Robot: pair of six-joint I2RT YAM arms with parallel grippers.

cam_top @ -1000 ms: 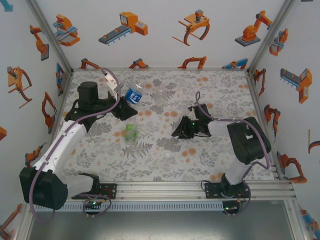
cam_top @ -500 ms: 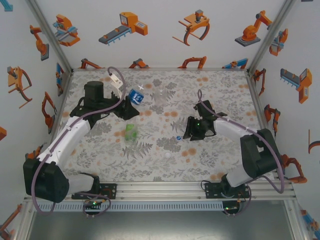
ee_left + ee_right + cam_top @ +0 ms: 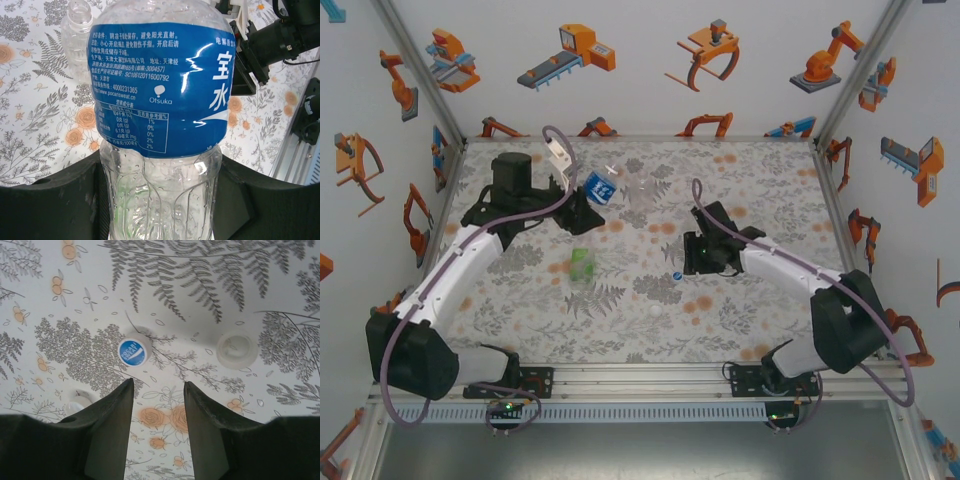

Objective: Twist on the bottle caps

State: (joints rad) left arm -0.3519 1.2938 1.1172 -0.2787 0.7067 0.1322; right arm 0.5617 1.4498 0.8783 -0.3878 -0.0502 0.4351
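Over the table (image 3: 760,170), back left, the left gripper (image 3: 160,200) pinches the clear blue-labelled plastic bottle (image 3: 160,90). The right gripper (image 3: 158,385) is spread and empty; a blue-topped white round plastic cap (image 3: 132,351) lies just ahead.

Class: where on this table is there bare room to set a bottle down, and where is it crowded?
Free: the far right corner of the table, behind the right arm; and the near strip between the white cap and the rail. Crowded: the far left, where the left gripper holds the labelled bottle beside the clear bottle.
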